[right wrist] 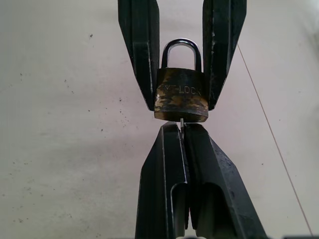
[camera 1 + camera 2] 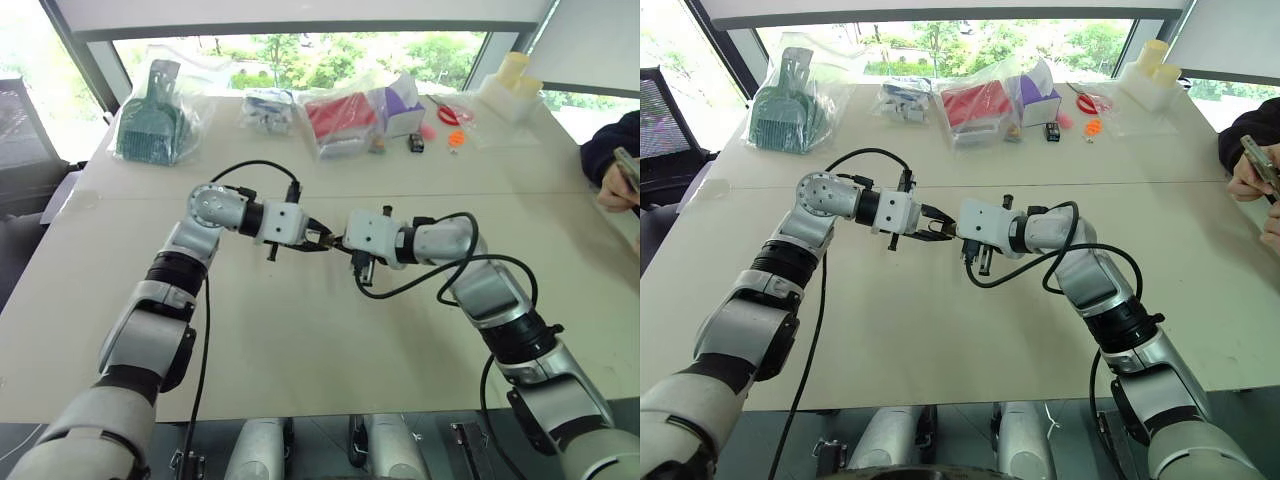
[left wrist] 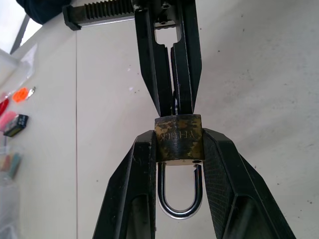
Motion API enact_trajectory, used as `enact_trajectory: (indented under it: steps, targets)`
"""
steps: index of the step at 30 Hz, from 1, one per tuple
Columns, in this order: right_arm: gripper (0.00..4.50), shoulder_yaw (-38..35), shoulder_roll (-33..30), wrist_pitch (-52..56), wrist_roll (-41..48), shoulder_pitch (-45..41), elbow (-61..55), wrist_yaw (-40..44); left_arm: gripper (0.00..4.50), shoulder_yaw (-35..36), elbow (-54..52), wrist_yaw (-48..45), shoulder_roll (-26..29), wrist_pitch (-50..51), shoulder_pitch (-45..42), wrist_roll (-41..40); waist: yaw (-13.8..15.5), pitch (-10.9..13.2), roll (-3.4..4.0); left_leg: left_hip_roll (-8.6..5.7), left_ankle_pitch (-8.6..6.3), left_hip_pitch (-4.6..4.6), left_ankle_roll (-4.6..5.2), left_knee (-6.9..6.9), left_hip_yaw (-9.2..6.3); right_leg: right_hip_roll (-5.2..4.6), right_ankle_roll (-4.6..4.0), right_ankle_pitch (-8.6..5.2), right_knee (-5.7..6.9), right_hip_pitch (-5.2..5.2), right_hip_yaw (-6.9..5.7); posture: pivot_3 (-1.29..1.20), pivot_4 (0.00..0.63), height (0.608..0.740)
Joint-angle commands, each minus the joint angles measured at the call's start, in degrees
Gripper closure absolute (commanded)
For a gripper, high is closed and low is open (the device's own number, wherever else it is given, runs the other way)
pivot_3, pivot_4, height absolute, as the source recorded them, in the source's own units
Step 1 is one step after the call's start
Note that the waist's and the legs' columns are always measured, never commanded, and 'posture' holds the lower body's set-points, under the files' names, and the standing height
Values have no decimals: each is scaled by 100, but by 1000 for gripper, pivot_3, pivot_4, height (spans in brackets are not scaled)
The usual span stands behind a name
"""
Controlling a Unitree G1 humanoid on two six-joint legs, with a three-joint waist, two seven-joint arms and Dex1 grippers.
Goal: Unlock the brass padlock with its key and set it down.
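The left gripper [image 3: 178, 144] clamps the brass padlock [image 3: 178, 141] by its two narrow sides, one black finger [image 3: 135, 174] against each side of the tarnished body, so its jaws stand partly open, only as wide as the lock. The silvery shackle [image 3: 178, 199] hangs in the gap between those fingers, looping back toward the wrist, and one of its legs looks lifted a little out of the body. Straight opposite, the right gripper [image 1: 181, 130] meets the lock tip to tip with its jaws pressed together on the key [image 1: 182, 122], of which a thin silvery sliver shows between the fingertips and the underside of the lock. In the right wrist view the lock sits just past those closed tips, touching them or nearly so, with the other arm's two fingers flanking it on either side. From the head camera the two grippers meet near the middle of the frame, raised above the pale table [image 2: 300, 330], the left arm reaching in from the left and the right arm from the right. Along the far edge of the table, at the top of the frame, lie clear bags [image 2: 160, 100] of assorted items, and a person's hand [image 2: 620, 180] shows at the right edge.
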Motion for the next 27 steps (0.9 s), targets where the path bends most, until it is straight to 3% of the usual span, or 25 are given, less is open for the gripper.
enact_trajectory:
  steps: [1,8,11,16,27]
  targets:
    - [4464,157,-59,-1012,-271,-77,-324,-296,3761,118,-53,57,-30,426,-149,-281,1,0,0,-1,0,0,0,0,1,0,0,0,0,0,0,0,150,740]
    - [4464,276,-732,-3563,-1553,331,139,-1716,3761,182,-179,-777,199,2039,-170,-812,-7,0,0,-2,0,-1,0,0,3,0,2,-1,1,-2,0,0,150,740]
    - [3664,166,-823,-4173,-1676,521,194,-2089,3761,188,-246,-954,259,2384,-216,-907,-15,0,0,-2,0,-1,-1,0,6,0,2,-1,1,-3,1,0,150,740]
    - [1207,72,-777,-4863,-1856,511,422,-2626,3761,265,-393,-1084,225,2866,-312,-1088,-5,0,0,-1,1,0,-2,2,4,0,2,-1,4,-2,1,0,150,740]
    - [1207,187,-508,-5437,-2089,206,911,-2849,3761,283,-810,-1272,248,3589,-301,-1347,-11,0,0,-1,1,0,-2,2,3,1,2,-1,5,-2,2,0,150,740]
